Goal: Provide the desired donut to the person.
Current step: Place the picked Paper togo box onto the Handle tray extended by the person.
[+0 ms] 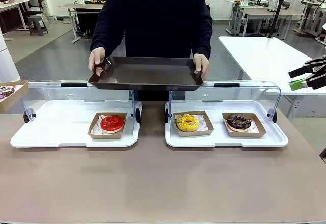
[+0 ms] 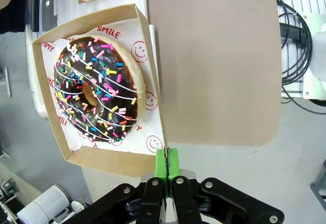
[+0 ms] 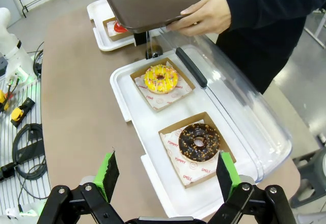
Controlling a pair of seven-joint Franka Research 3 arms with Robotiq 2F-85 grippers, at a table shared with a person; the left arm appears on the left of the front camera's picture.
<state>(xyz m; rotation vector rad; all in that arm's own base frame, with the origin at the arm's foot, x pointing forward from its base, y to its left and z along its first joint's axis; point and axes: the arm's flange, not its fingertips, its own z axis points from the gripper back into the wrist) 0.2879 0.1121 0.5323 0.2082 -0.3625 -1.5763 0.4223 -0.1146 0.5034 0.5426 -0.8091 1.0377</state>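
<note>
Sprinkled chocolate donut (image 2: pixel 94 89), striped with white icing, lies in a shallow cardboard box (image 2: pixel 102 162) lined with paper printed SMILE. The box is held off the table's left end by the left gripper (image 2: pixel 167 158), whose green pads are pinched tight on its near corner. Across the brown table (image 1: pixel 153 183) a person (image 1: pixel 158 20) in a dark FILA sweatshirt holds a dark brown serving tray (image 1: pixel 147 74) level with both hands (image 1: pixel 97 60), one at each short end, above the back of two white display trays. Left display tray (image 1: pixel 51 127) carries a red-glazed donut (image 1: pixel 112 123) in its own card box. The right display tray (image 1: pixel 216 138) carries a yellow sprinkled donut (image 1: pixel 187 122) and a dark chocolate donut (image 1: pixel 238 122), each boxed and apart from the other. Both clear lids (image 1: pixel 244 91) stand open, tilted back toward the person, so their curved panels rise between the donuts and the serving tray. The held box hangs just beside the left tray's outer end, away from the red-glazed donut. Right gripper (image 3: pixel 167 169) hovers beyond the outer end of the right display tray, jaws spread wide and empty, the dark chocolate donut nearest below it. In the front view it shows at the far right edge, before a white table (image 1: pixel 254 56)
</note>
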